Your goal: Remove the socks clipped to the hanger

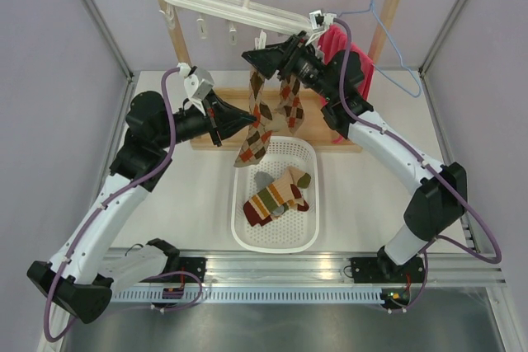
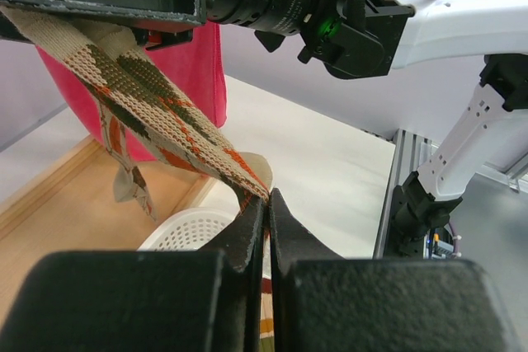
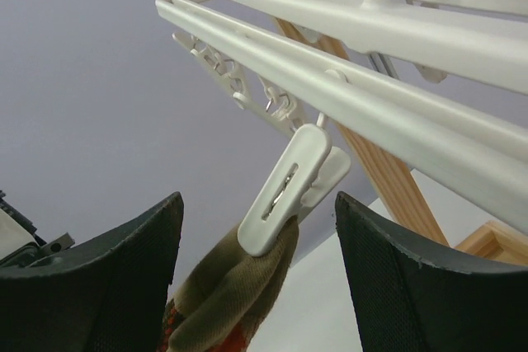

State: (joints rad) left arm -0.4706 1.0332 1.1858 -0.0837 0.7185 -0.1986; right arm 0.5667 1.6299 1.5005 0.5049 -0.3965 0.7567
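The white hanger hangs from a wooden rail. Two argyle socks hang from its clips, one on the left and one on the right. My left gripper is shut on the middle of the left argyle sock; in the left wrist view the tips pinch the sock, which is stretched up to the left. My right gripper is open at the hanger. In the right wrist view its jaws stand on either side of a white clip that grips the olive sock cuff.
A white basket below holds striped socks and a grey one. A red towel and a blue wire hanger hang at the right. Empty clips dangle at the left. The rack's wooden base lies behind the basket.
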